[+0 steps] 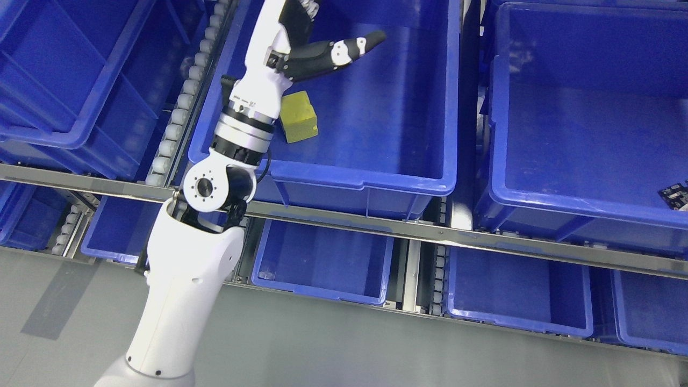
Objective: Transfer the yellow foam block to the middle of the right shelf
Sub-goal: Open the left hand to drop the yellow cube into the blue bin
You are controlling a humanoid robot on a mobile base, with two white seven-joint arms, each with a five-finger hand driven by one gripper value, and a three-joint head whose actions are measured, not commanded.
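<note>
In blue bin [376,177]: yellow foam block [299,116] flat, long axis up-down, beside left hand [301,43].

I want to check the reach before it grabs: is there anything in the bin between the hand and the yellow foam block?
Nothing visible. The yellow foam block lies alone on the floor of the middle blue bin, just right of the wrist. The left hand hovers above and beyond it, thumb extended, holding nothing.

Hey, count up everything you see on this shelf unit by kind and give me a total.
Blue bins on the upper level: 3, including the middle bin
Blue bins on the lower level: at least 4
Yellow foam block: 1
Dark item at the right edge: 1
Total: at least 9
</note>
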